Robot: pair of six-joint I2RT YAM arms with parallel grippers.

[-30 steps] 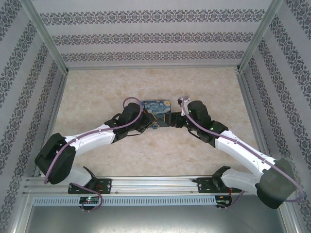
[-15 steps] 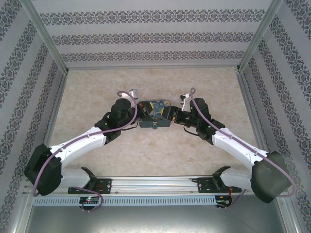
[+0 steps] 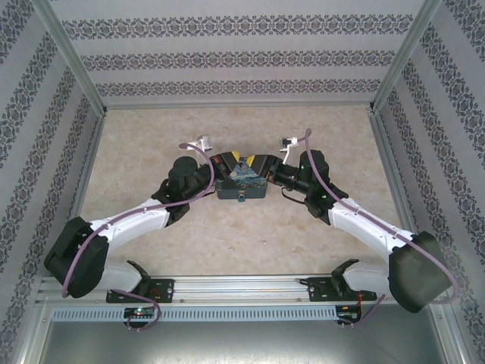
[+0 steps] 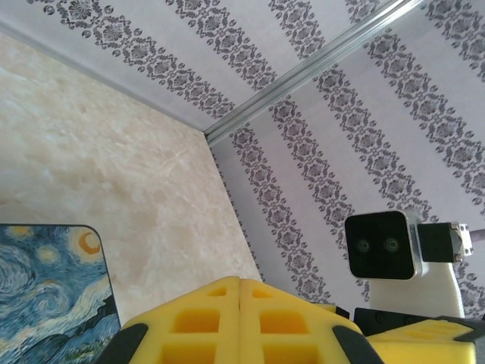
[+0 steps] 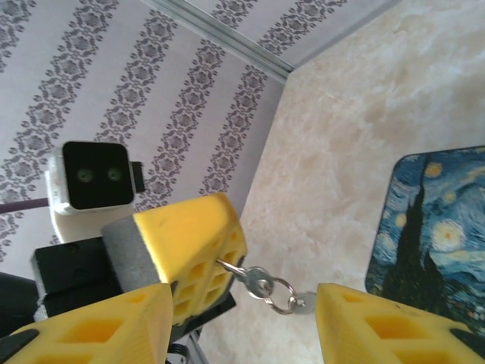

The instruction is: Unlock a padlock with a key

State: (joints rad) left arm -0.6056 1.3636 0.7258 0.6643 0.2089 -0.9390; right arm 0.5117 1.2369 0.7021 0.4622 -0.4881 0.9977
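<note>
The table (image 3: 151,152) is a pale, marbled beige slab. Wallpaper with dark floral stripes closes it in on three sides, with aluminium posts in the corners and a rail along the near edge.

Both arms meet over the painted tin (image 3: 241,188) at the middle of the table, and their wrists cover most of its lid from above. A small speck on the tin's near face is, I think, the padlock (image 3: 241,199), though it is too small from here to be sure. The left wrist camera catches one rounded corner of the lid, with its swirling blue sky and crescent moon, cut off by the frame. The right wrist camera catches another part of it at its right edge. The lid sits flat, so what is in the tin cannot be seen.

The left gripper (image 4: 240,303) has its yellow pads pressed together. From the right wrist the key (image 5: 227,267) pokes out of those pads, pinched there, with its small rings (image 5: 265,288) dangling free above the table. The right gripper (image 5: 242,322) is partly open, with one finger on each side of the rings and touching neither.
</note>
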